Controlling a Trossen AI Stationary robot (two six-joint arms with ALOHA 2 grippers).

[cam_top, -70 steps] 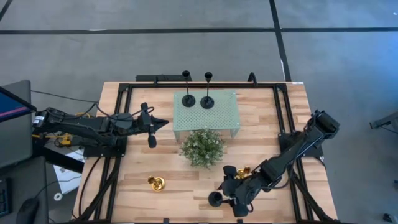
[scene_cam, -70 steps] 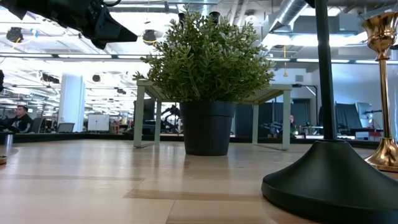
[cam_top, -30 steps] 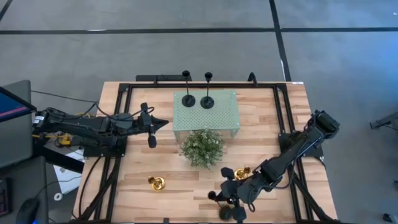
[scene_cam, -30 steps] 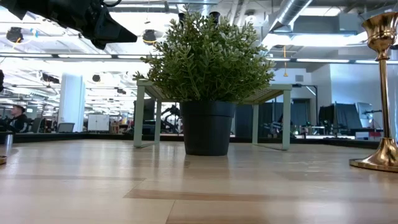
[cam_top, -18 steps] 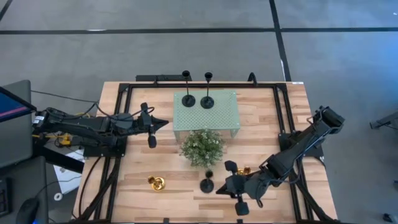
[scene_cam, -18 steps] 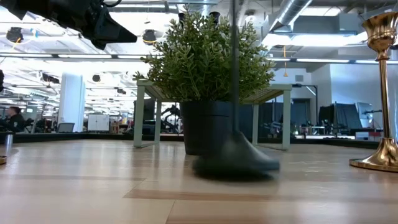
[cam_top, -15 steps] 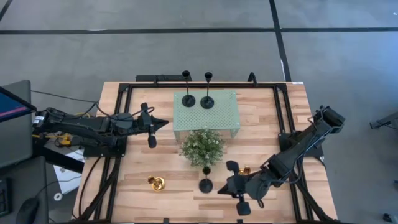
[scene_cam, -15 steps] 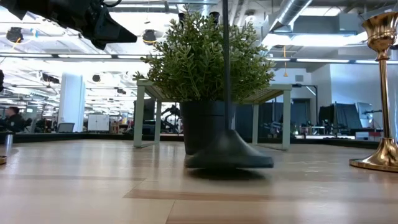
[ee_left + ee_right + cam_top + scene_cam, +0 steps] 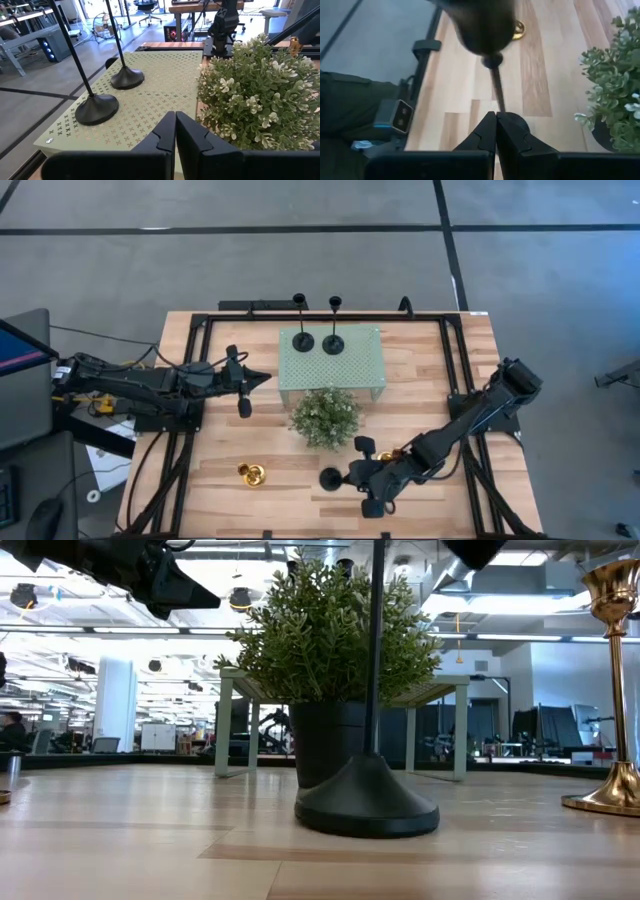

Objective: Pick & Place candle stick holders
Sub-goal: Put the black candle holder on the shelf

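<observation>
Two black candle stick holders stand by their disc bases on the green perforated stand. A third black holder stands upright in front of the plant pot, with my right gripper shut on its thin stem. One gold holder stands near the front left. Another gold holder stands beside my right arm. My left gripper hovers shut, left of the green stand, touching nothing. My right gripper pinches the black holder's thin stem between its two fingertips, well above the base. The fingers come from the table's right, slanting down, and lie across the stem. The holder stays upright, and its disc base appears to sit on the wood.
The bushy plant stands mid-table, just behind the held holder. Black frame rails run along the table's left, right and far sides. Bare wood lies between the two gold holders.
My right gripper has carried the black holder from near the front edge toward the plant and to the left, then lowered it. The holder stood at the right in the low view; now it stands upright in front of the pot. The fingers have shut on the stem.
</observation>
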